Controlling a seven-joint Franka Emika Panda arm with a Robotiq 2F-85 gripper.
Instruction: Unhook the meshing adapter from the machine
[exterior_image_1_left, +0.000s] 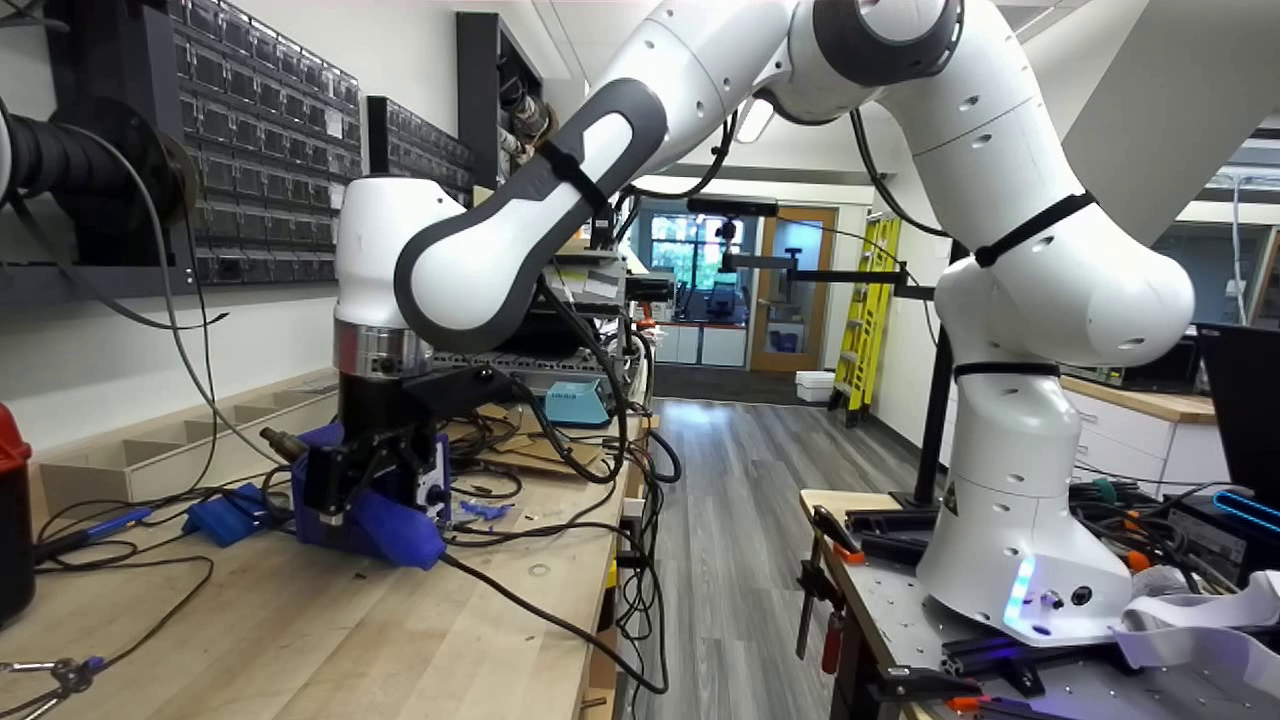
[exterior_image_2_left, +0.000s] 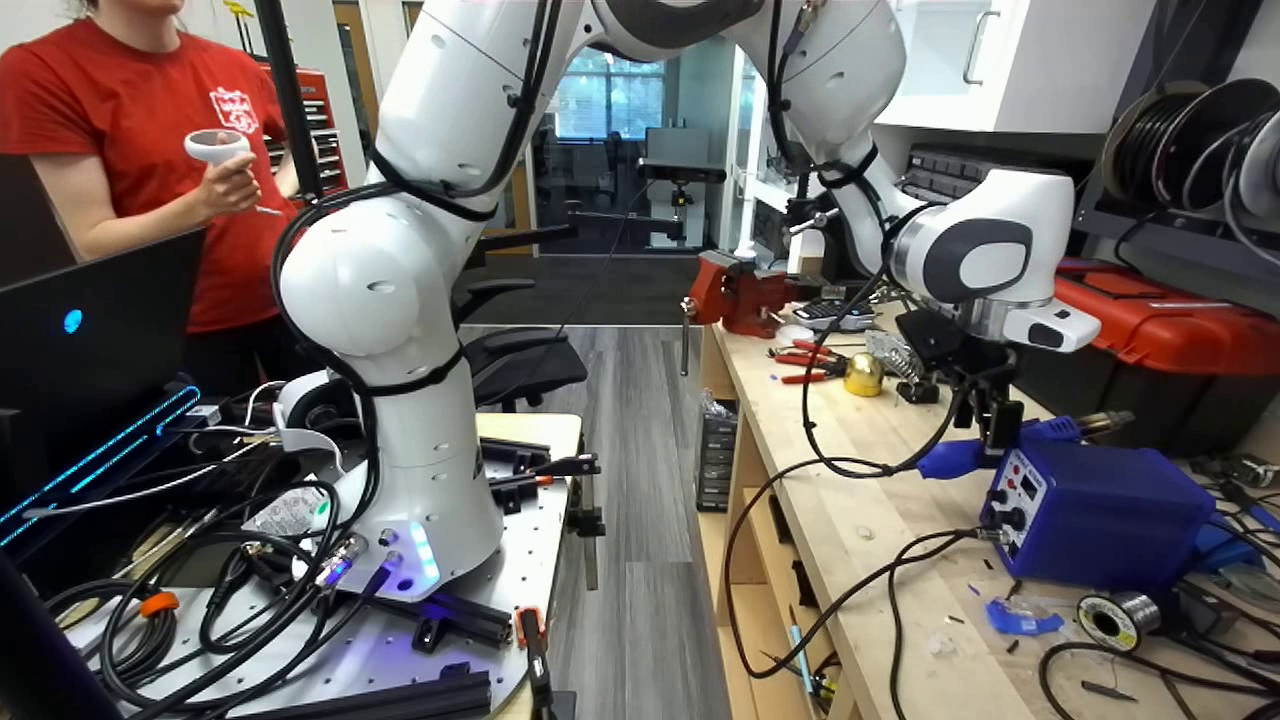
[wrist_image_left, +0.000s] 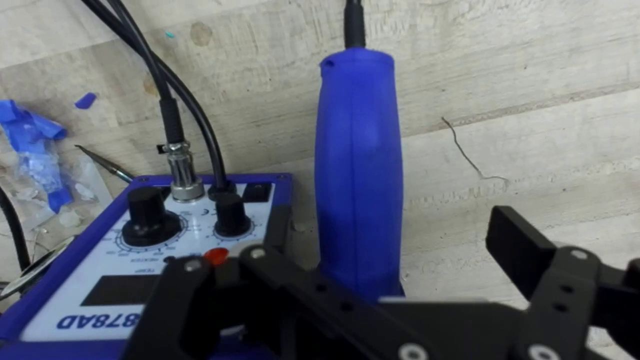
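Observation:
The meshing adapter is a bright-blue wand (wrist_image_left: 357, 160) with a black cable at its near end. It hangs along the side of the machine and also shows in both exterior views (exterior_image_1_left: 400, 530) (exterior_image_2_left: 950, 458). The machine is a blue box (exterior_image_2_left: 1110, 520) with a pale knobbed panel (wrist_image_left: 195, 220), seen also in an exterior view (exterior_image_1_left: 318, 505). My gripper (wrist_image_left: 398, 235) is open, with its fingers wide apart on either side of the adapter. The left finger lies between adapter and machine panel; the right finger stands clear. The adapter's far part is hidden behind the gripper in the wrist view.
Black cables (exterior_image_2_left: 880, 570) run from the machine and adapter over the table's front edge. A solder spool (exterior_image_2_left: 1118, 620) and blue scraps (exterior_image_2_left: 1022, 617) lie by the machine. A red-lidded toolbox (exterior_image_2_left: 1170, 330) stands behind. A teal box (exterior_image_1_left: 578, 403) stands farther along the bench.

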